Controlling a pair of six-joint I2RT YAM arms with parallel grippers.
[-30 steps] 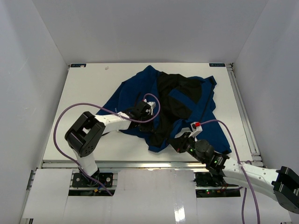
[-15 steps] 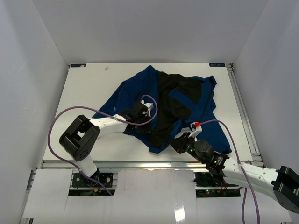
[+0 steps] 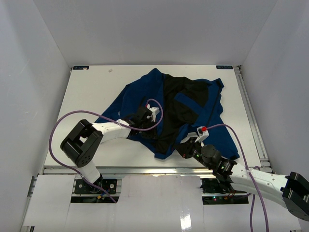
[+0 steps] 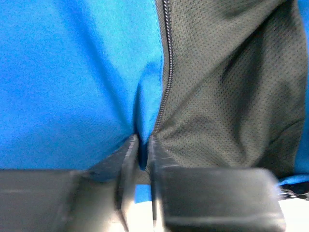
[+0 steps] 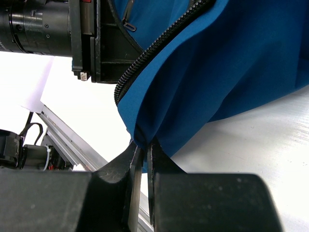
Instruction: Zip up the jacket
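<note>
Here, on your table [image 3: 87, 92]: one jacket [image 3: 128, 99], crumpled, lying open.
Cloth: smooth royal-blue shell; black mesh lining [image 4: 227, 96].
Zipper [image 4: 165, 72]: black toothed strip edging the blue.
Left gripper [image 4: 143, 145]: your jaws pinched narrow on a blue fold beside the zipper.
Right gripper [image 5: 143, 147]: clamped on a blue hem corner.

The white worktop [image 3: 91, 92] carries the jacket [image 3: 135, 94], lying rumpled and open across the frame's centre and right.
</note>
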